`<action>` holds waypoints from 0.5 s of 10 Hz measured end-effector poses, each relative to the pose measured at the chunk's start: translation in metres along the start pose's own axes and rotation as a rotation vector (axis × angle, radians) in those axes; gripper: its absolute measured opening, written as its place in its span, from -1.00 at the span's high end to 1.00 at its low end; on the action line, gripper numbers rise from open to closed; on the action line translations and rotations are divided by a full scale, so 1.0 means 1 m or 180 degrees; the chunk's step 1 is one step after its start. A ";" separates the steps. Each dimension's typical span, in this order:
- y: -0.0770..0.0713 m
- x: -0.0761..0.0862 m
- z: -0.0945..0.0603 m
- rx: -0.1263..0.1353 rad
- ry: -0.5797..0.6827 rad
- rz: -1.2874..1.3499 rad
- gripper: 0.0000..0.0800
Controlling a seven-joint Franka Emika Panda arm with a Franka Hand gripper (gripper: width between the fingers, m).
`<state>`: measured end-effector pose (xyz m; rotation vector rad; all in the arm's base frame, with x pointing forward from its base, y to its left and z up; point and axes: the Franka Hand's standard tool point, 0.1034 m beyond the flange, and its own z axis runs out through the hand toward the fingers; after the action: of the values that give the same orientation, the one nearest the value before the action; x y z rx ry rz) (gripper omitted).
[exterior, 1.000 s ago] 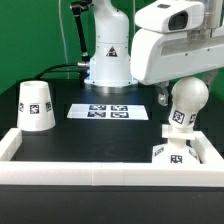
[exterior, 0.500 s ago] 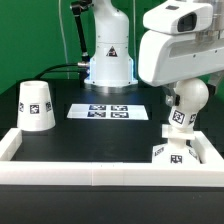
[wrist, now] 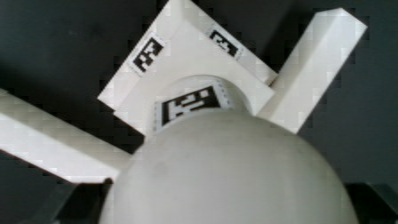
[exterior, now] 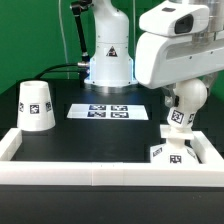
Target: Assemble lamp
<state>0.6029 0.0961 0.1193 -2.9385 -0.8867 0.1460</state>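
The round white bulb (exterior: 187, 98) is tilted, with a tag on its neck, right above the small square base (exterior: 173, 154) in the corner at the exterior view's right. My gripper (exterior: 184, 92) is shut on the bulb. In the wrist view the bulb (wrist: 222, 165) fills the foreground between my dark fingers (wrist: 68, 205), with my gripper (wrist: 217, 208) closed around it. The tagged base (wrist: 187, 60) lies beyond it. I cannot tell whether the bulb's neck touches the base. The tapered shade (exterior: 37, 105) stands upright at the exterior view's left.
The marker board (exterior: 108, 111) lies on the black table's middle. A low white wall (exterior: 100, 172) runs along the front and both sides. The base sits against its corner. The arm's white pedestal (exterior: 108, 62) stands at the back.
My wrist has stayed in about the same place. The bulb stays in my grip over the base, barely moved.
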 end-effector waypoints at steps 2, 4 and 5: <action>0.003 -0.002 0.000 0.0026 0.0013 0.0141 -0.44; 0.003 -0.001 0.000 0.0027 0.0013 0.0213 -0.44; 0.003 -0.002 0.000 0.0027 0.0013 0.0238 -0.44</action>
<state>0.6032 0.0927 0.1191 -2.9643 -0.7741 0.1474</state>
